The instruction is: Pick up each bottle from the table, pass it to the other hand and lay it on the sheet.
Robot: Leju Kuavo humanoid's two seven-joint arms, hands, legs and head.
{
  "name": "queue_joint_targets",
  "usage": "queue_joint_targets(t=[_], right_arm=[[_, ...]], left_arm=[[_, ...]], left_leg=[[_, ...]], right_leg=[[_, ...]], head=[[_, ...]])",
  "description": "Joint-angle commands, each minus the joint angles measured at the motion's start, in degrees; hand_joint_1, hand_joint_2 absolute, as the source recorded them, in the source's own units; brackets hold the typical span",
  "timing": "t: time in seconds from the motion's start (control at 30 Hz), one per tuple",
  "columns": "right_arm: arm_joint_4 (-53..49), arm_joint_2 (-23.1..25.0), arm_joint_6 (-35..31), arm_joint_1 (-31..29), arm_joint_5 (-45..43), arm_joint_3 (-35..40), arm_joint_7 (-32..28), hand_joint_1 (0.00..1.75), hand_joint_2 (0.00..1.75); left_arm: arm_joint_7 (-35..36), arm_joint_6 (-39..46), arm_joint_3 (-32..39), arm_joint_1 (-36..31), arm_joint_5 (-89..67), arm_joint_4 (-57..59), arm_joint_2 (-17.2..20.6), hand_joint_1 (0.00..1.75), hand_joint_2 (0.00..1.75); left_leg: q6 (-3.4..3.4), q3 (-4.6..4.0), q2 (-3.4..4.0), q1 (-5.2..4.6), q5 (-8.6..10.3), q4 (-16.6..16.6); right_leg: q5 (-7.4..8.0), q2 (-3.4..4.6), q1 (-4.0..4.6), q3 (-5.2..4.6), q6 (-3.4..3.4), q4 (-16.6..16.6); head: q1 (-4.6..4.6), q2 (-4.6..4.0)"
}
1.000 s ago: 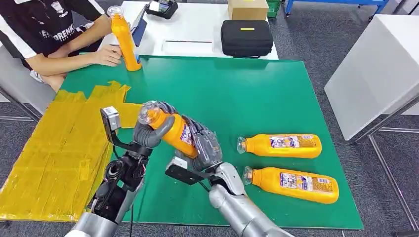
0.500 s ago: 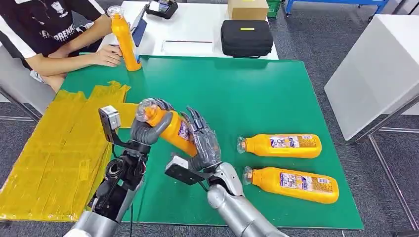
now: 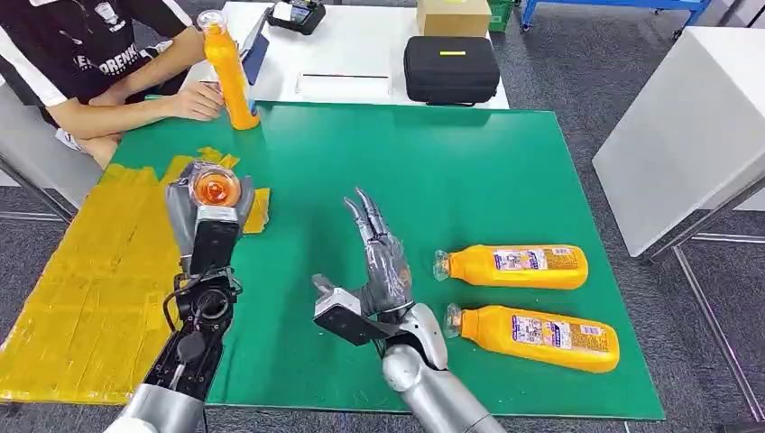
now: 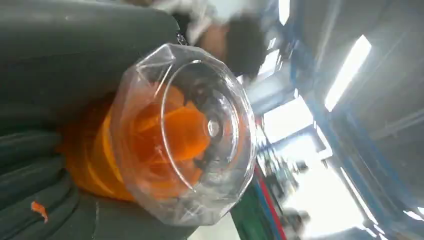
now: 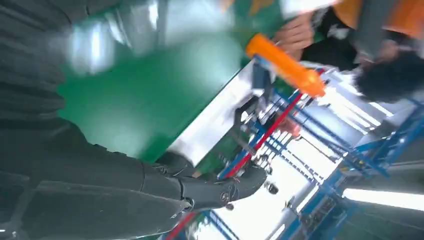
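Observation:
My left hand [image 3: 200, 209] grips an orange bottle [image 3: 215, 188] over the edge of the yellow sheet [image 3: 99, 280], its clear cap pointing up at the head camera. The left wrist view looks straight onto that clear cap [image 4: 187, 132], with my dark fingers [image 4: 47, 170] wrapped round the bottle's neck. My right hand [image 3: 381, 257] stands over the green mat [image 3: 433, 171] with fingers straight and apart, holding nothing. Two more orange bottles lie on their sides at the right: one [image 3: 511, 266] farther, one [image 3: 532, 336] nearer. A fourth bottle stands upright beside a person's hand [image 3: 197, 99] at the mat's far left corner.
A seated person [image 3: 86, 54] is at the far left of the table. A black case [image 3: 450, 69], a cardboard box [image 3: 452, 15] and a small device [image 3: 296, 13] sit on the white table [image 3: 361, 45] behind the mat. A white cabinet [image 3: 686, 126] stands to the right.
The right hand has let go of the bottle and spread its fingers. The left hand has carried the bottle leftward to the sheet's edge and turned its cap upward.

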Motion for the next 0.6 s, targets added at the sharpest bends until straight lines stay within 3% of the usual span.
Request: queue_joint_targets(t=[0.03, 0.07, 0.1, 0.13, 0.17, 0.27, 0.3, 0.33, 0.37, 0.4, 0.43, 0.5, 0.6], right_arm=[[-11.28, -2.48, 4.37, 3.0, -4.26, 0.61, -0.68, 0.0, 1.75], [-12.44, -2.58, 5.56, 3.18, -6.56, 0.54, -1.09, 0.0, 1.75], [-12.8, -2.66, 5.92, 3.25, -7.79, 0.57, -1.34, 0.0, 1.75], [-13.39, -2.75, 6.45, 3.38, -9.55, 0.42, -1.46, 0.0, 1.75], [-13.68, -3.08, 7.81, 3.4, -12.09, 0.44, -1.29, 0.0, 1.75], [-13.79, -3.43, 11.97, 3.51, -18.09, -0.3, -1.48, 0.0, 1.75], [-13.53, -3.84, 16.24, 3.46, -22.52, -0.6, -2.18, 0.0, 1.75], [-14.69, -4.33, 19.73, 3.63, -24.2, -1.44, -1.35, 0.0, 1.75], [-14.48, -4.53, 19.95, 4.04, -24.37, -0.91, -1.82, 0.0, 1.75], [-14.85, -5.62, 24.79, 4.32, -28.09, -0.38, -2.42, 0.0, 1.75], [-14.98, -6.06, 26.56, 4.43, -29.71, -0.45, -2.17, 0.0, 1.75], [-14.85, -6.96, 28.75, 4.56, -31.34, -0.52, -1.9, 0.0, 1.75], [-14.1, -7.52, 31.79, 4.18, -34.06, -1.34, -1.06, 0.0, 1.75]], left_arm=[[2.22, 1.59, 21.17, -0.09, -35.35, -2.74, -4.01, 1.75, 1.75], [8.77, 1.59, 23.11, 1.83, -50.4, -10.37, -4.88, 1.75, 1.75], [14.65, 1.59, 19.76, 2.66, -54.99, -12.43, -3.21, 1.75, 1.75], [28.51, 1.59, 6.93, 2.78, -56.21, -11.59, 6.83, 1.75, 1.75], [49.66, 1.59, -14.12, -1.39, -56.21, -6.91, 16.25, 1.75, 1.75], [63.42, 1.59, -31.14, -7.71, -56.21, 2.51, 20.88, 1.75, 1.75], [67.11, 1.59, -37.04, -9.71, -56.21, 8.01, 20.27, 1.75, 1.75], [70.77, 1.59, -43.65, -11.85, -52.25, 9.9, 21.92, 1.75, 1.75], [68.51, 1.59, -40.98, -11.01, -54.76, 11.13, 20.53, 1.75, 1.75], [66.2, 1.59, -38.67, -10.36, -56.21, 13.9, 19.63, 1.75, 1.75], [64.99, 1.59, -37.99, -10.76, -56.21, 15.32, 19.22, 1.75, 1.75], [63.99, 1.59, -37.2, -10.58, -56.21, 16.33, 18.85, 1.75, 1.75], [60.62, 1.59, -33.35, -9.34, -56.21, 17.91, 18.24, 1.75, 1.75]], left_leg=[[0.04, 0.33, 0.07, 0.02, -0.24, 0.1], [0.03, 0.24, 0.03, 0.02, -0.15, 0.04], [0.05, 0.39, 0.0, 0.02, -0.23, 0.07], [0.03, 0.22, 0.11, 0.03, -0.18, 0.07], [0.01, 0.17, 0.13, 0.02, -0.11, 0.01], [-0.05, 0.35, -0.05, 0.03, -0.16, 0.0], [-0.05, 0.15, -0.56, 0.04, -0.03, -0.01], [-0.06, 0.11, -0.49, 0.12, 0.03, 0.0], [-0.05, 0.34, -0.48, 0.1, -0.04, -0.01], [-0.04, 0.45, -0.49, 0.06, -0.04, -0.1], [-0.04, 0.35, -0.43, 0.05, -0.02, -0.03], [0.05, 0.54, -0.59, 0.07, -0.06, -0.06], [0.03, 0.47, -0.1, -0.01, -0.19, -0.08]], right_leg=[[-0.18, 0.07, 0.07, 0.29, -0.32, 0.07], [-0.13, 0.01, 0.06, 0.23, -0.27, 0.02], [-0.21, -0.01, 0.07, 0.36, -0.35, 0.05], [-0.12, 0.09, 0.06, 0.15, -0.26, 0.03], [-0.05, 0.12, 0.05, 0.09, -0.22, 0.0], [-0.18, -0.06, 0.08, 0.26, -0.42, 0.11], [-0.22, -0.56, 0.07, 0.19, -0.32, 0.11], [-0.17, -0.55, 0.11, -0.01, -0.28, 0.08], [-0.23, -0.53, 0.11, 0.03, -0.4, 0.1], [-0.22, -0.54, 0.1, 0.13, -0.42, 0.01], [-0.23, -0.46, 0.09, -0.25, -0.27, 0.04], [-0.39, -0.61, 0.11, 0.05, -0.43, -0.08], [-0.04, -0.07, -0.05, 0.46, -0.24, -0.11]], head=[[0.02, 0.0], [0.0, 0.0], [0.02, 0.0], [0.0, 0.0], [0.02, 0.0], [0.0, 0.0], [0.04, 0.0], [0.0, 0.0], [-0.07, 0.0], [-0.09, 0.0], [0.0, 0.0], [0.09, 0.0], [0.0, 0.0]])
